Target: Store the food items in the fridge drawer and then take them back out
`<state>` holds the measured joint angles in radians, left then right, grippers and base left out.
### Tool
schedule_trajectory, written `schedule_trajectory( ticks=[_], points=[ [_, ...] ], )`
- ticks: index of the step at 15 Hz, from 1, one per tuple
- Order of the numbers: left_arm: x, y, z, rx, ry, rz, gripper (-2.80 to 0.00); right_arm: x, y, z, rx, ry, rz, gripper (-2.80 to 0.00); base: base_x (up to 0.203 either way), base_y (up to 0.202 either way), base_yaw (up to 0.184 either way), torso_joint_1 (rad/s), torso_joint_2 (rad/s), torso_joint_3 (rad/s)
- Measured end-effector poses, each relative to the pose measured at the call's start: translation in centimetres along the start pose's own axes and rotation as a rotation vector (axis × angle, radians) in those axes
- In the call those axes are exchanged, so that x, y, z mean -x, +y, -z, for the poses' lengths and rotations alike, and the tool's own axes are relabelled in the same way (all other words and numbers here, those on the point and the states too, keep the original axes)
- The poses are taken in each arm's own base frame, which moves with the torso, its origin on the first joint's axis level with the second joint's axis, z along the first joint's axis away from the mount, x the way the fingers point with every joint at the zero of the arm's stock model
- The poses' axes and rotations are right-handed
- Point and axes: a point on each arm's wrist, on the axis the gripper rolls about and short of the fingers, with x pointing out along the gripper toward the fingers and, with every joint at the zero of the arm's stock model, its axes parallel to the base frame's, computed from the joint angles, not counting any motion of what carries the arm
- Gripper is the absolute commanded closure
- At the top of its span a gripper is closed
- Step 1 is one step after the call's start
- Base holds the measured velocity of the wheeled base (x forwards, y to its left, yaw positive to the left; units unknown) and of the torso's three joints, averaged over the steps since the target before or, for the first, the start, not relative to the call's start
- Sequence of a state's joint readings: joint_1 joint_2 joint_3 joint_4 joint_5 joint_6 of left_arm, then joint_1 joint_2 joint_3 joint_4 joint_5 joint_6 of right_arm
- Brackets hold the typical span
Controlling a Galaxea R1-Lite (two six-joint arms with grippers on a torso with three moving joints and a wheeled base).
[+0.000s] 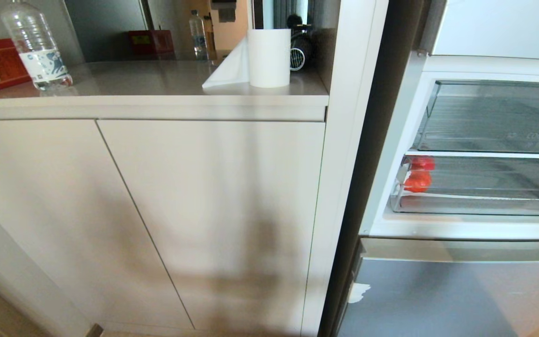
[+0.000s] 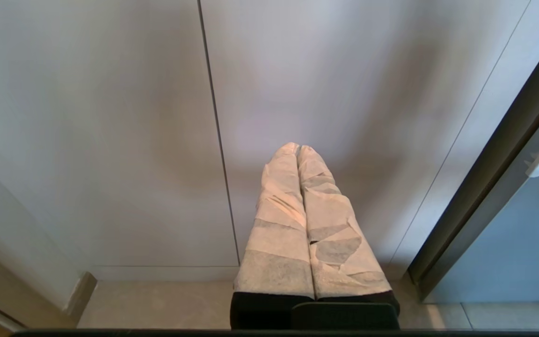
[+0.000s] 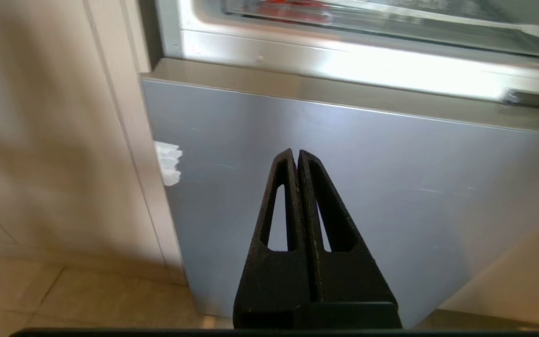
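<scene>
A red-orange tomato-like piece (image 1: 418, 180) sat at the left end of the clear fridge drawer (image 1: 480, 205), right of frame, partly blurred behind plastic. The right gripper (image 3: 297, 155), pressed together, pointed at the grey panel below it; the left gripper (image 2: 298, 148), likewise closed, faced the cabinet doors (image 1: 157, 210).

— Where are the arms?
— Neither shows in the head view. The left gripper (image 2: 299, 149), its fingers wrapped pale, points toward twelve o'clock, pressed together.
— The right gripper (image 3: 296, 153)?
— Black, likewise closed, empty.
</scene>
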<state>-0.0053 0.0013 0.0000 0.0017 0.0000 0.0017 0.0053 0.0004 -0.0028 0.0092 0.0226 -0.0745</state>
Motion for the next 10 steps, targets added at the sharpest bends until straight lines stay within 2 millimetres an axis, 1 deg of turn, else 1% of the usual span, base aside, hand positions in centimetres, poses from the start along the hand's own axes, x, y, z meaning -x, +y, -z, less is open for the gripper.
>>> schedule_trajectory(
  ticks=[1,2,4,5,6,8,10],
  points=[
    [0.0,0.0,0.0,0.000,0.000,-0.001,0.00,0.0,0.0,-0.1,0.000,0.005,-0.003,0.00,0.000,0.000,0.000,0.000,0.00,0.000],
    [0.0,0.0,0.0,0.000,0.000,0.000,0.00,0.1,0.0,-0.8,-0.011,0.009,-0.003,0.00,0.000,0.000,0.000,0.000,0.00,0.000],
    [0.0,0.0,0.0,0.000,0.000,-0.001,0.00,-0.2,-0.2,-3.6,-0.067,0.005,-0.016,0.00,0.000,0.000,0.000,0.000,0.00,0.000],
    [0.0,0.0,0.0,0.000,0.000,-0.001,0.00,-0.8,-0.4,-5.6,-0.109,0.023,-0.038,-0.85,0.000,0.000,0.000,0.000,0.00,0.000],
    [0.0,0.0,0.0,0.000,0.000,-0.001,0.00,-1.7,-0.4,-7.2,-0.152,0.055,-0.066,-2.80,0.000,0.000,0.000,0.000,0.00,0.000],
    [0.0,0.0,0.0,0.000,0.000,-0.001,0.00,-4.5,-0.5,-9.9,-0.220,0.114,-0.128,-2.80,0.000,0.000,0.000,0.000,0.00,0.000],
    [0.0,0.0,0.0,0.000,0.000,-0.001,0.00,-8.2,-0.6,-11.6,-0.248,0.164,-0.181,-2.80,0.000,0.000,0.000,0.000,0.00,0.000]
  ],
)
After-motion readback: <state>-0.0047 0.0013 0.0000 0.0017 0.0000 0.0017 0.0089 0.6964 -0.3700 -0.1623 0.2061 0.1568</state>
